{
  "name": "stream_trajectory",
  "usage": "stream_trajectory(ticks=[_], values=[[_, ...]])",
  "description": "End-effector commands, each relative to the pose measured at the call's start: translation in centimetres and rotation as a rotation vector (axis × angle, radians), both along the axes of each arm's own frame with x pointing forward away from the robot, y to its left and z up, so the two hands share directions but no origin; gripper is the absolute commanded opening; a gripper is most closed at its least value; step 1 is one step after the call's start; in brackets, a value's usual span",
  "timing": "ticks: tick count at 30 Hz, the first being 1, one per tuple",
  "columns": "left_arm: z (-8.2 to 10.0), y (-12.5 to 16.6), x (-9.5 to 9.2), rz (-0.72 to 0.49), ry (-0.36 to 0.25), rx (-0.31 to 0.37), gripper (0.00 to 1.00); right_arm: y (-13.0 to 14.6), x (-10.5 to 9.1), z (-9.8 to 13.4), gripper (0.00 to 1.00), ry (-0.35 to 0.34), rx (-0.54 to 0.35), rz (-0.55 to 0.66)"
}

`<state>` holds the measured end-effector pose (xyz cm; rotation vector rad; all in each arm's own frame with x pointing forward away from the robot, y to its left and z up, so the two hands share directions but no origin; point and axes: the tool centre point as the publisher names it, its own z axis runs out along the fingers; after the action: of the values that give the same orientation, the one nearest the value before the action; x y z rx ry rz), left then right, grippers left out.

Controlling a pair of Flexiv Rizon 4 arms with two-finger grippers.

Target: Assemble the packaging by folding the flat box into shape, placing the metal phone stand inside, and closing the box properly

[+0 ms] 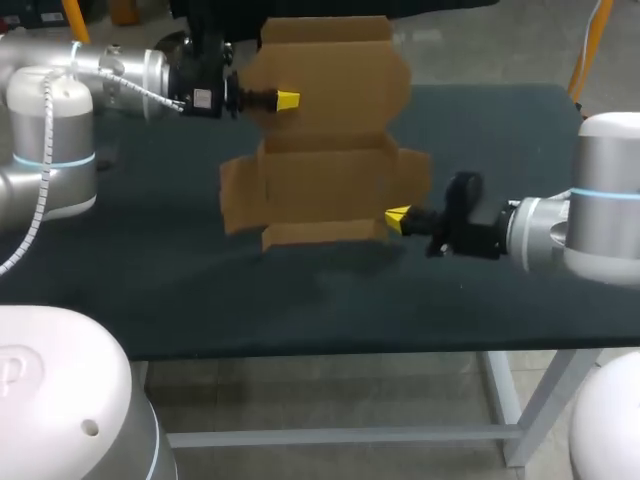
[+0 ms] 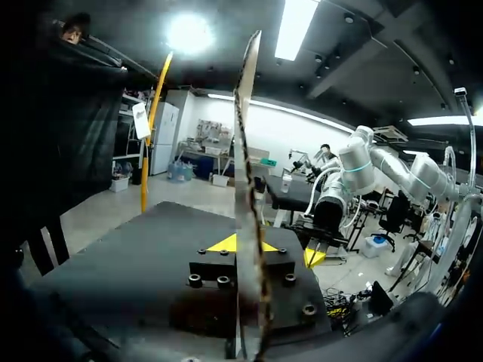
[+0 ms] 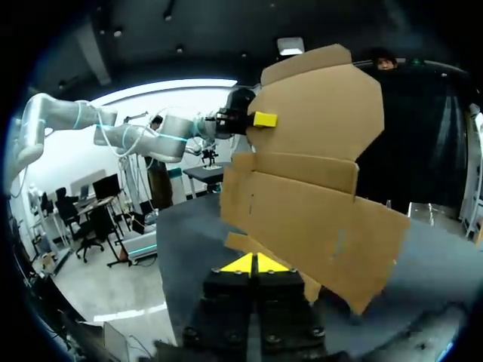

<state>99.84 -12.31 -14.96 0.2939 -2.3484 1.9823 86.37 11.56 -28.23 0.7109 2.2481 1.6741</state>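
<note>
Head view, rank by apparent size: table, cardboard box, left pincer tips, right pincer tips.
1. table
2. flat cardboard box
3. left pincer tips and right pincer tips: look alike, so unranked.

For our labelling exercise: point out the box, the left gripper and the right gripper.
box (image 1: pixel 325 165), head view, middle panel
left gripper (image 1: pixel 287 99), head view, yellow tips
right gripper (image 1: pixel 398 217), head view, yellow tips

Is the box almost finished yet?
Not nearly. Nothing looks done: the cardboard box is a flat sheet, with only some flaps bent. In hand: the left gripper pinches its upper edge and the right gripper is empty, near its lower corner, above the table. Left: folding, adding the phone stand (not in sight), closing.
</note>
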Motion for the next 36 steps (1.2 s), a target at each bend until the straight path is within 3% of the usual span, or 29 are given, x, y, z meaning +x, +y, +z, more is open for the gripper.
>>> stream_trajectory(ticks=[1, 28, 31, 33, 36], values=[[-0.6, 0.1, 0.6, -0.025, -0.003, -0.013, 0.00, 1.3, 0.1, -0.5, 0.00, 0.003, -0.013, -0.011], [-2.5, 0.7, 2.5, -0.158, -0.031, -0.059, 0.00, 4.2, 0.4, -3.3, 0.00, -0.001, -0.052, -0.067], [-2.7, 0.8, 2.6, -0.159, -0.029, -0.061, 0.00, 4.6, 0.7, -3.9, 0.00, 0.021, -0.046, -0.077], [-3.0, 0.9, 2.6, -0.158, -0.026, -0.061, 0.00, 4.6, 1.5, -4.2, 0.00, 0.080, -0.045, -0.122], [-3.3, 0.9, 2.6, -0.155, -0.010, -0.049, 0.00, 4.6, 1.5, -4.2, 0.00, 0.080, -0.045, -0.122]])
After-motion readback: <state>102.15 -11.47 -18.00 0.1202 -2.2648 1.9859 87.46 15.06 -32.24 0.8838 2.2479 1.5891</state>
